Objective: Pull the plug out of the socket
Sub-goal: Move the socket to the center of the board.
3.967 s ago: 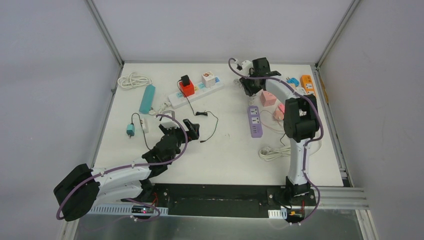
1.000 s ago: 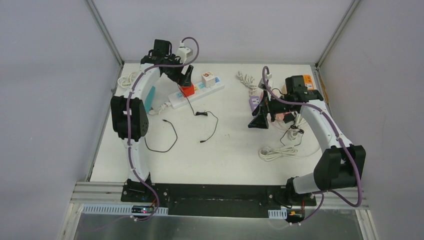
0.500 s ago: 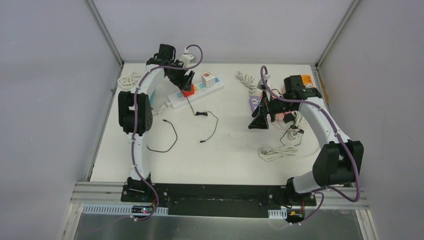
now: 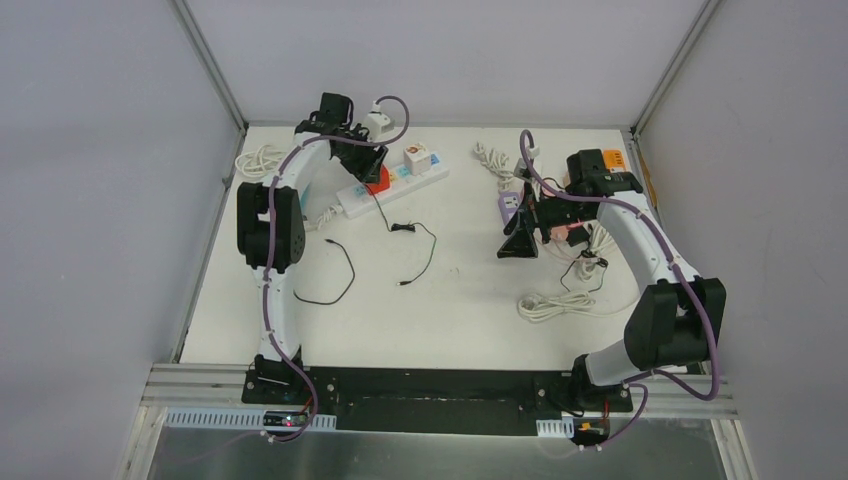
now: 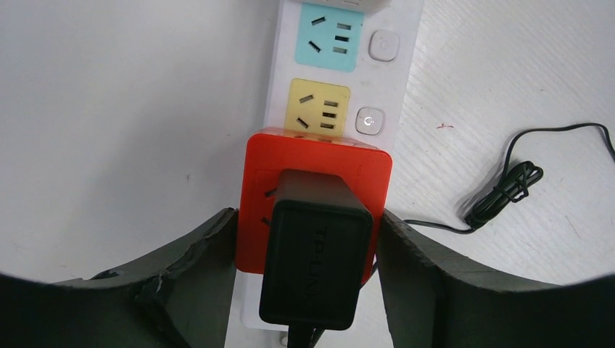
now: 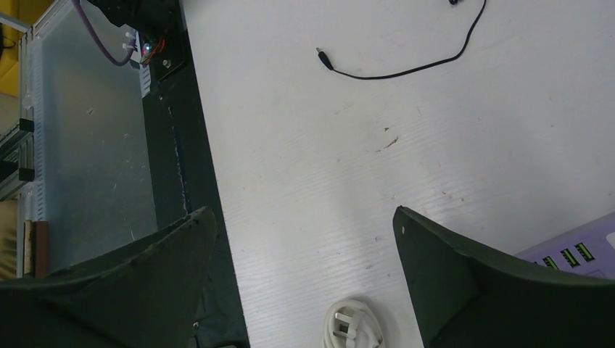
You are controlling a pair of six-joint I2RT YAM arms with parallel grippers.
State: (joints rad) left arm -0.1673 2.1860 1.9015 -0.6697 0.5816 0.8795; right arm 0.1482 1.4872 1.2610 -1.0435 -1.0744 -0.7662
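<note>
A black plug (image 5: 315,254) sits in a red adapter (image 5: 319,152) on the white power strip (image 5: 402,83), the socket. In the top view the red adapter (image 4: 377,183) shows under my left gripper (image 4: 368,160) at the back left. My left gripper (image 5: 308,217) straddles the plug, its fingers (image 5: 207,268) level with the adapter's sides. A narrow gap shows on each side of the black plug, but the jaws are closed on the red adapter's sides. My right gripper (image 4: 518,245) hovers wide open over bare table, holding nothing.
A thin black cable (image 4: 415,245) runs from the plug across the table middle. A purple power strip (image 4: 508,205) and coiled white cable (image 4: 550,305) lie by the right arm. A white cube adapter (image 4: 416,157) stands on the strip's far end.
My left gripper has come down over the black plug and its jaws have narrowed around it. The right arm has risen and moved toward the front.
</note>
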